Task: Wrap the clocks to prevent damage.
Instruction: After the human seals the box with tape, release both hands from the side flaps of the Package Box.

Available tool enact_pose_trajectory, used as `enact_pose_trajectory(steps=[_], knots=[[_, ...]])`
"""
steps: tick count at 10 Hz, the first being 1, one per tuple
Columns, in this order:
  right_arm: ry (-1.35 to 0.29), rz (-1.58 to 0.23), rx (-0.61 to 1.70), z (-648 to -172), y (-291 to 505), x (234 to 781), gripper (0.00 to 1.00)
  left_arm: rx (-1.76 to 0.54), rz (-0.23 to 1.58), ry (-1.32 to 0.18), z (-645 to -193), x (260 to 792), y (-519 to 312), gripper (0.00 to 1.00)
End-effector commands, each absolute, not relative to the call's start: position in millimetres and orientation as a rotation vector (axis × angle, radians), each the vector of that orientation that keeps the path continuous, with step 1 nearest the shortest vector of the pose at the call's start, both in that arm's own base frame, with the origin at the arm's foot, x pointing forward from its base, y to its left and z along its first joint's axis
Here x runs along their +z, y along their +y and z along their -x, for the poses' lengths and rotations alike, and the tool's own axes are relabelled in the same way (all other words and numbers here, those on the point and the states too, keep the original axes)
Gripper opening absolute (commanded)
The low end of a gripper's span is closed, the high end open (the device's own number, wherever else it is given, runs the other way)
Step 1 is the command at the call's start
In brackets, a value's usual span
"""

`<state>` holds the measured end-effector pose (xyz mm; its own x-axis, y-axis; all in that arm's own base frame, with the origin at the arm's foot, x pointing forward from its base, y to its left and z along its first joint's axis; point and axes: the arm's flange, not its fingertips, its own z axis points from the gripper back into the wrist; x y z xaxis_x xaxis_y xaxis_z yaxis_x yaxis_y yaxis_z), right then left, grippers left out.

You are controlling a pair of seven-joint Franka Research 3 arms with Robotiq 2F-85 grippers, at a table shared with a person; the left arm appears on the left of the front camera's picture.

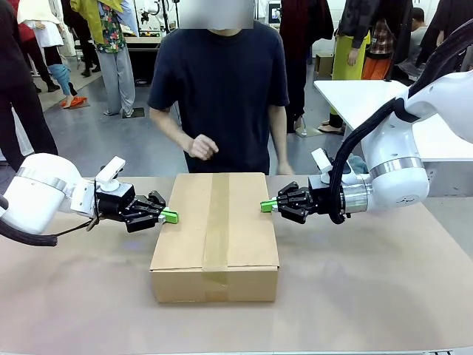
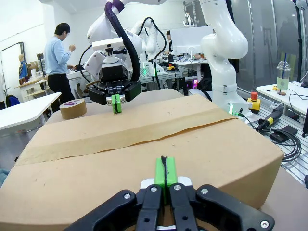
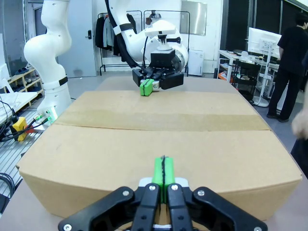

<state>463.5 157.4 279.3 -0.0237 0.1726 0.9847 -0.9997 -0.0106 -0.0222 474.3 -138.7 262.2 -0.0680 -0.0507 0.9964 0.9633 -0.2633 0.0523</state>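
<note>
Sealed cardboard box [image 1: 215,237] centred on tabletop [image 1: 369,296]; tape strip [image 1: 216,222] along its top. Left hand [image 1: 173,216] and right hand [image 1: 264,206] both closed, empty — green pads at opposite box edges; clocks not discernible.

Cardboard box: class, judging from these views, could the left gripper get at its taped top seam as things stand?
Probably yes. The left gripper, shut, sits at the cardboard box's left top edge, and nothing lies on the taped top seam. The right gripper stays at the opposite edge.
</note>
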Motion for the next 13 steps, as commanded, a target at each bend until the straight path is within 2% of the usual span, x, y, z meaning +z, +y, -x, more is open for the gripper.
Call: enact_pose_trajectory(steps=[1,7,9,11,13], knots=[[-1.092,-1.071,1.295,-462,158,277,0.01,-1.486,1.321,-1.074,-475,261,-139,0.00],[-1.093,-1.075,1.309,-463,157,279,0.01,-1.476,1.326,-1.072,-474,262,-139,0.00],[-1.082,-0.986,1.362,-468,153,328,0.01,-1.523,1.214,-0.989,-483,314,-132,0.00],[-0.909,-0.900,1.417,-454,134,384,0.01,-1.601,1.117,-0.862,-479,377,-116,0.00],[-0.841,-0.724,1.400,-444,106,448,0.01,-1.662,0.972,-0.667,-468,429,-100,0.00]])
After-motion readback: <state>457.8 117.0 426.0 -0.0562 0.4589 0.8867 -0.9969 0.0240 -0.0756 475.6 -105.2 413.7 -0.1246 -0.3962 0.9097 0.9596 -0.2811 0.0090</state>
